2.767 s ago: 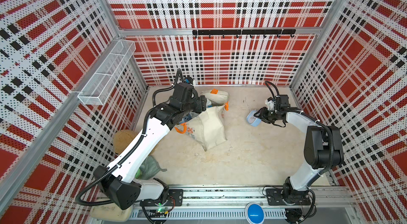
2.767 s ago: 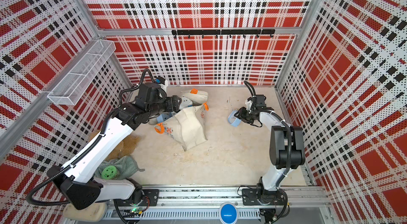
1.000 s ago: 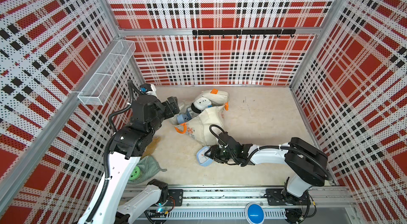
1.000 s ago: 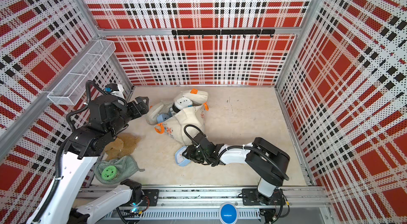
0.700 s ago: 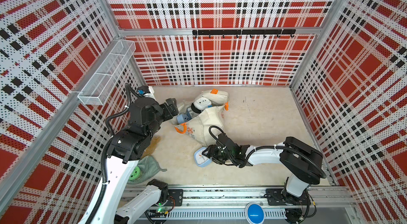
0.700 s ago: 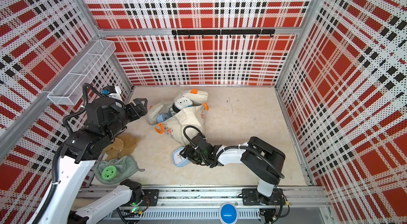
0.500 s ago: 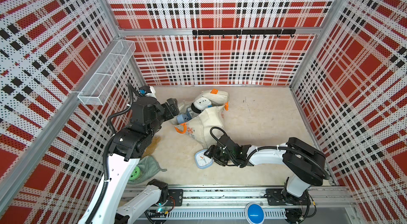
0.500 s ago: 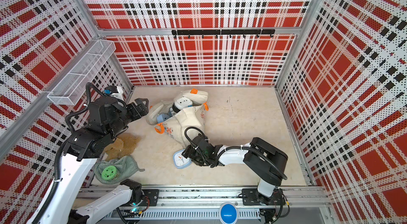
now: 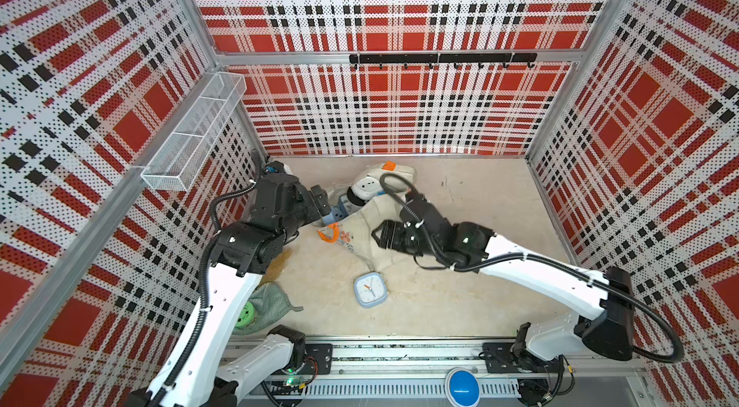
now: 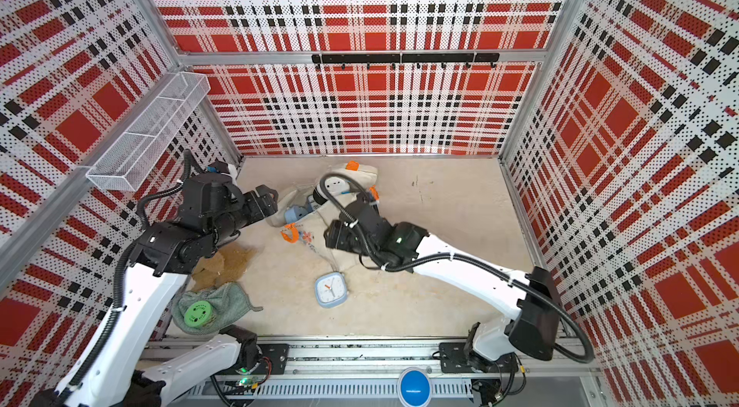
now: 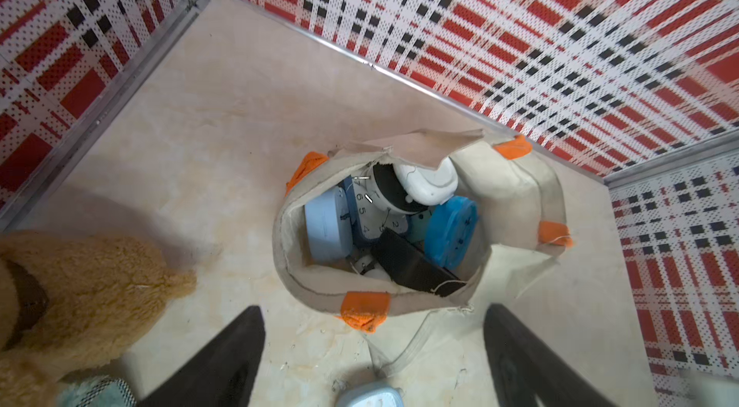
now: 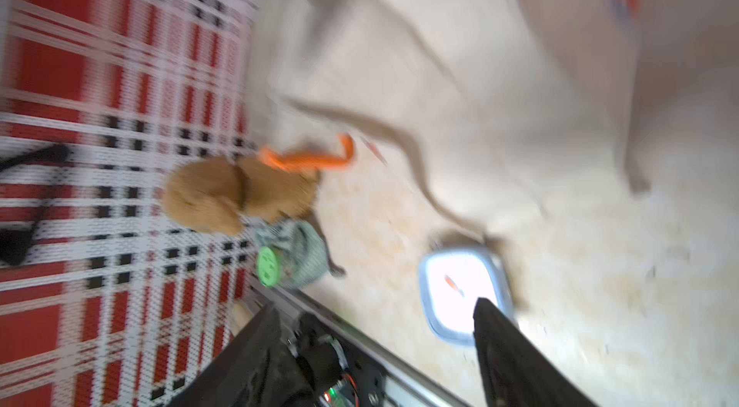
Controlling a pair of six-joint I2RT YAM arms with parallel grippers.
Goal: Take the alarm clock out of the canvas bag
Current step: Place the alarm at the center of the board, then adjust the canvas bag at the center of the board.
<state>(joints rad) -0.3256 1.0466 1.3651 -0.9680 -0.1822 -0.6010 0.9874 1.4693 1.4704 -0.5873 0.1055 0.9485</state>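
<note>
Just beside the closed bottom corner of the canvas bag (image 9: 358, 221), on the bare desk (image 9: 460, 305), lies the pale blue square alarm clock (image 9: 370, 289). It is face up and nothing holds it; whether its edge touches the canvas I cannot tell.

A second ago the right tool was down on that clock with its jaws half shut round it. Now the right tool (image 12: 376, 305) has lifted off and hangs over the bag's flank, jaws spread and carrying nothing. The left tool (image 10: 268, 193) faces the bag's mouth from close by, jaws wide and empty, much as a second ago.

My judgement is that the clock was let go on purpose. It lies wholly outside the bag, so this removal looks done. The bag is not empty, though. Through its mouth the left wrist view shows a clock dial (image 11: 366, 209), a pale blue case (image 11: 326, 225), a white rounded body (image 11: 428, 181) and a bright blue round case (image 11: 452, 233), so more of the same may follow.

On the dial inside the bag the numerals 6, 5, 4 and 2 can be read. The freed clock shows a white face with an orange hand, but its numerals are too small. The bag's side bears a small floral print (image 9: 344, 237) without words. No brand name is legible anywhere.
</note>
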